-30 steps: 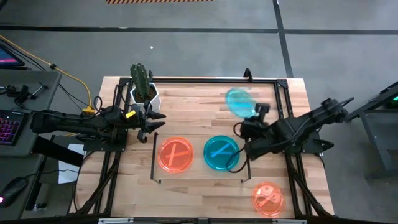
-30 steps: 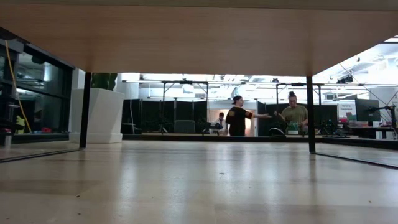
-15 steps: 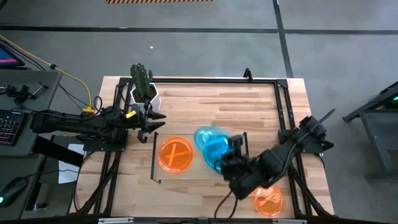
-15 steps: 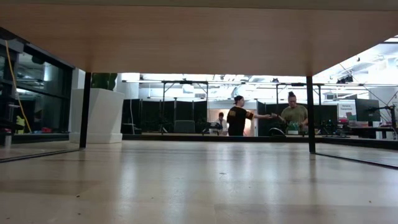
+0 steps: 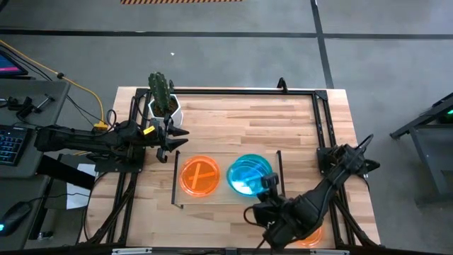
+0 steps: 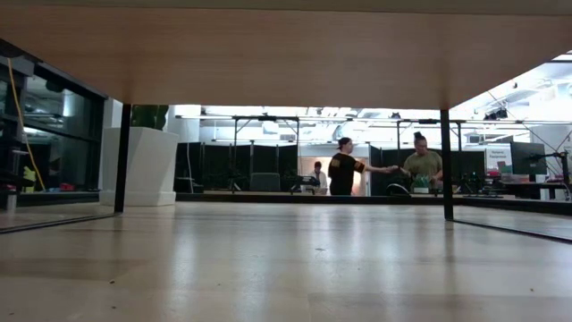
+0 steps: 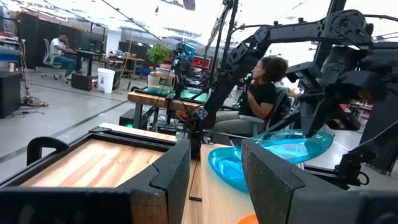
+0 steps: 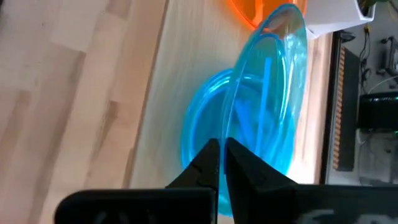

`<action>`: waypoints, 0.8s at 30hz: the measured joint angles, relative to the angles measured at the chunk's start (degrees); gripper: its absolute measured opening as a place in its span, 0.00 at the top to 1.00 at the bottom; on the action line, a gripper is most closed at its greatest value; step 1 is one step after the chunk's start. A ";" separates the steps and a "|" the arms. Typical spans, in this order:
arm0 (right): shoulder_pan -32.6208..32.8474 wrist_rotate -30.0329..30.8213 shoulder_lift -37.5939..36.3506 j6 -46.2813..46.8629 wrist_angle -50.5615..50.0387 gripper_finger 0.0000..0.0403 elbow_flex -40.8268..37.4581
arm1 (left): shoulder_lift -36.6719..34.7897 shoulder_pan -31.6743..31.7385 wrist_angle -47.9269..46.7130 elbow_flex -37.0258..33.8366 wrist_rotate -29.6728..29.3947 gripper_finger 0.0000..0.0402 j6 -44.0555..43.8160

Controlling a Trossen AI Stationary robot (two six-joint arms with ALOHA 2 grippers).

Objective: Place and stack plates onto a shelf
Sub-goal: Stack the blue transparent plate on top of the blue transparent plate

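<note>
On the shelf (image 5: 221, 195), a low light-wood board with black end rails, lie an orange plate (image 5: 199, 176) and a teal plate (image 5: 238, 185). My right gripper (image 5: 268, 186) reaches in from the table's near side and is shut on a second teal plate (image 5: 249, 170), held tilted just over the first one. The right wrist view shows both teal plates, the held plate (image 8: 273, 74) and the lower plate (image 8: 202, 130). Another orange plate (image 5: 309, 234) lies on the table, partly hidden under my right arm. My left gripper (image 5: 175, 139) waits open by the shelf's left rail. My right gripper pinches the upper teal plate between its two fingers at the near rim (image 8: 231, 138). The fingers come from the table's near side, slanting down. The plate is tilted over the lower teal plate (image 7: 225, 169). I cannot tell whether the two plates touch.
A white cactus pot (image 5: 164, 106) stands at the table's far left corner. Black frame rails (image 5: 322, 134) run along the table's sides. Bare wood lies on the far side of the shelf. In the low view, people stand in the room beyond the table.
My right gripper has carried the teal plate from the table's far right down toward the near edge and left, and the arm has swung round to the near side. The plate, then clear of the shelf, now hangs tilted over the teal plate on the shelf.
</note>
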 joint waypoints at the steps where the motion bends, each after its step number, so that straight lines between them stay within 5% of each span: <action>1: 0.16 -0.04 0.05 0.77 0.07 1.00 -0.01 | -0.02 -0.02 0.02 0.00 0.00 0.66 0.00; 24: -1.88 -2.85 0.06 8.41 0.04 1.00 -0.04 | -0.02 -0.02 0.01 0.00 0.00 0.66 -0.04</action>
